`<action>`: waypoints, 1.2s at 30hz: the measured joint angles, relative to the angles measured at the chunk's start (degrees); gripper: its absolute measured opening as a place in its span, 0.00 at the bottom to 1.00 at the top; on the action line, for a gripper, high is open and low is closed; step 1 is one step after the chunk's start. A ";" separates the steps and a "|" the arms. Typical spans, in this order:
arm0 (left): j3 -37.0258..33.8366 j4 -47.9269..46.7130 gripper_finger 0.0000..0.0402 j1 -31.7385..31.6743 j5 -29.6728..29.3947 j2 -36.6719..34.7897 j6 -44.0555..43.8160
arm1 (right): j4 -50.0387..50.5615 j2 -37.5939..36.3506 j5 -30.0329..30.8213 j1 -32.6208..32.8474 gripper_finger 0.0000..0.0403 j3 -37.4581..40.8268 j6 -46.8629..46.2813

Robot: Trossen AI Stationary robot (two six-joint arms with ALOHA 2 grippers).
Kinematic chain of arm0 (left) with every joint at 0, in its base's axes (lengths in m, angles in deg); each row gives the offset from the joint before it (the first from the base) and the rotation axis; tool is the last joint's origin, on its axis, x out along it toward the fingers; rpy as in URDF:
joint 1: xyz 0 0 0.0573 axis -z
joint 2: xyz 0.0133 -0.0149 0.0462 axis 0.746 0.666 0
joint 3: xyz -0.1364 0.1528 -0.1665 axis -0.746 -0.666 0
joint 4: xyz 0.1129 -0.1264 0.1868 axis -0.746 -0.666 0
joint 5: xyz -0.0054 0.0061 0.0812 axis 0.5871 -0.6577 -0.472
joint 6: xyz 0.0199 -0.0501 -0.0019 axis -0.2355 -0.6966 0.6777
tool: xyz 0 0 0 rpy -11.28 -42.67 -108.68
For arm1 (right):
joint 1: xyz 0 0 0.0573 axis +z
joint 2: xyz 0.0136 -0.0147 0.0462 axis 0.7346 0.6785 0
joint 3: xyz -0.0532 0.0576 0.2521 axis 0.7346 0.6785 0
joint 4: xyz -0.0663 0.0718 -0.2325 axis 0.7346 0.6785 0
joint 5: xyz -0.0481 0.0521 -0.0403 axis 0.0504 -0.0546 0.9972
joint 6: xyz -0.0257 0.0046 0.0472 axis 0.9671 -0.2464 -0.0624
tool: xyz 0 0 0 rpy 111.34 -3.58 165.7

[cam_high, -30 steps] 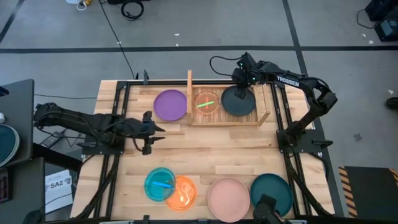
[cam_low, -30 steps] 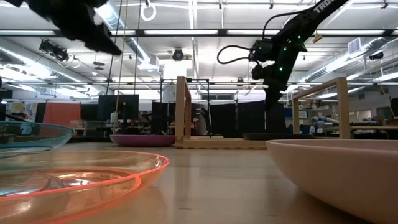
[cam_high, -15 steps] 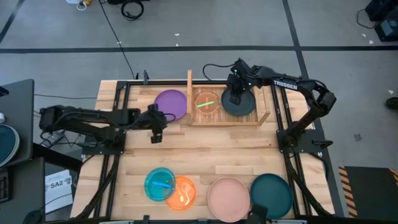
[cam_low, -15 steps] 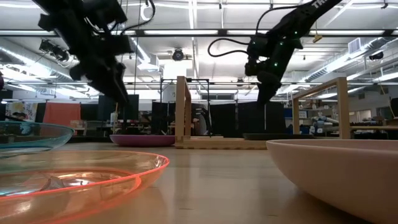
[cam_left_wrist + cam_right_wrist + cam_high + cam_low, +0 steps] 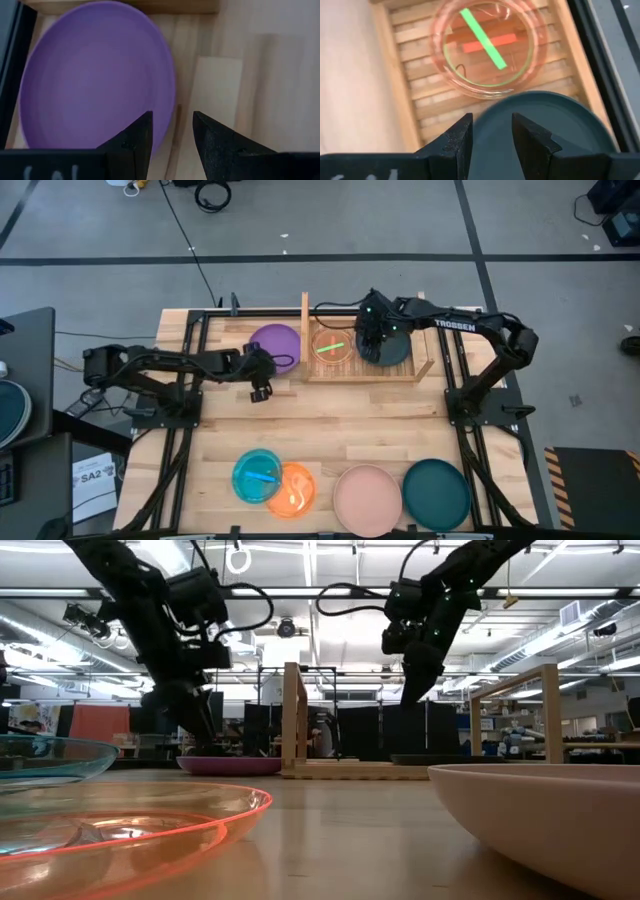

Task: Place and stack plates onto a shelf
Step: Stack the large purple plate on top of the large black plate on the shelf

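The purple plate [image 5: 274, 348] lies flat on the table just left of the shelf [image 5: 424, 370]. My left gripper [image 5: 266, 375] is open above the plate's near rim [image 5: 167, 107], which passes under the gap between the fingers; the low view shows the fingers [image 5: 197, 720] above the plate [image 5: 230, 765]. On the shelf slats rest a black plate [image 5: 392, 348] and a translucent red plate [image 5: 332, 345] holding a green and a red utensil. My right gripper [image 5: 370, 338] hangs open above the black plate's left rim [image 5: 530, 107], clear of it in the low view [image 5: 408, 690].
Along the near edge lie a blue plate [image 5: 256, 476] with a utensil, an orange plate [image 5: 295, 490] overlapping it, a pink plate [image 5: 366, 498] and a teal plate [image 5: 437, 491]. The shelf's upright boards [image 5: 305, 330] flank the slats. Bare planks lie mid-table.
My left gripper has swung toward the table's right and far side and come down, ending over the purple plate's near rim. My right gripper has moved toward the table's left across the black plate, toward the red plate. No plate has moved.
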 joint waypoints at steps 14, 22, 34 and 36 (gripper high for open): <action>0.00 5.01 0.36 -2.41 0.44 8.82 -0.23 | 0.02 0.00 0.02 8.53 0.35 0.00 -0.38; 0.02 6.12 0.35 -2.36 0.43 11.84 -0.28 | 0.04 0.00 0.09 12.02 0.35 0.00 -0.38; 0.07 5.85 0.14 -2.34 -0.13 12.10 -0.63 | 0.04 0.00 0.17 16.41 0.35 0.00 -7.66; 0.09 5.60 0.10 -2.34 -0.68 12.04 -0.69 | 0.04 0.00 0.17 17.08 0.35 0.00 -8.05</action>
